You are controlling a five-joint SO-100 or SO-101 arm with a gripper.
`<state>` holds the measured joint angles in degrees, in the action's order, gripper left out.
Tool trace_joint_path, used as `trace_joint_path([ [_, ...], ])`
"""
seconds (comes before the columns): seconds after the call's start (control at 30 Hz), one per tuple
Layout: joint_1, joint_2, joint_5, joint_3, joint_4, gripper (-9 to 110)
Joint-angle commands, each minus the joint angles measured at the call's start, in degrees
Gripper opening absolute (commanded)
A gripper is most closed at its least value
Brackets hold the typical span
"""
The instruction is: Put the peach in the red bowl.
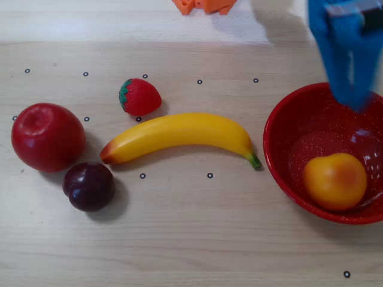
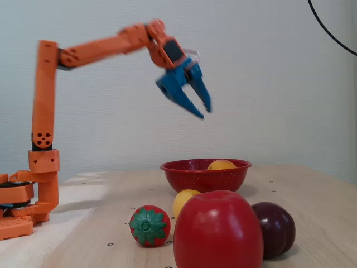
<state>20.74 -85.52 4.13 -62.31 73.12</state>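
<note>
Overhead view: the red bowl [image 1: 281, 140] is seen at the right edge of the wooden table [image 1: 191, 239], and everything else is placed relative to it. The peach [image 1: 334, 181] is found inside the bowl, resting on the bowl floor toward its lower right part, free of any grip. The blue gripper [image 1: 353, 98] is seen blurred above the bowl's upper rim, with nothing held between its fingers; from this angle the width of the gap cannot be judged. To the left of the bowl a banana [image 1: 179, 136] is laid across the table, its green tip just beside the bowl's rim. Further left of the bowl, a strawberry [image 1: 139, 97] is seen above the banana, and well apart from the bowl, at the far left, a red apple [image 1: 48, 137] and a dark plum [image 1: 89, 186] are set close together.

Fixed view: the red bowl [image 2: 205, 175] is seen side-on in the middle distance, and the top of the peach [image 2: 221, 165] is shown just above its rim. The gripper [image 2: 203, 111] is raised well above the bowl and slightly to its left, its two blue fingers parted a little and empty. In front of the bowl, the red apple [image 2: 218, 231], the plum [image 2: 275, 229], the strawberry [image 2: 149, 225] and the end of the banana [image 2: 184, 201] are grouped.
</note>
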Motion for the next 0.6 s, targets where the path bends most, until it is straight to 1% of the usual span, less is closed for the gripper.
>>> trace_joint_path([
  [0.0, -4.3, -9.9, -1.8, -2.6, -2.8, 0],
  [0.2, -12.5, -25.0, -5.4, -23.0, -10.9, 0],
  [0.43, -19.2, -45.5, -3.2, -52.7, -25.4, 0],
  [0.57, -21.2, -55.0, -2.6, -64.8, -27.6, 0],
])
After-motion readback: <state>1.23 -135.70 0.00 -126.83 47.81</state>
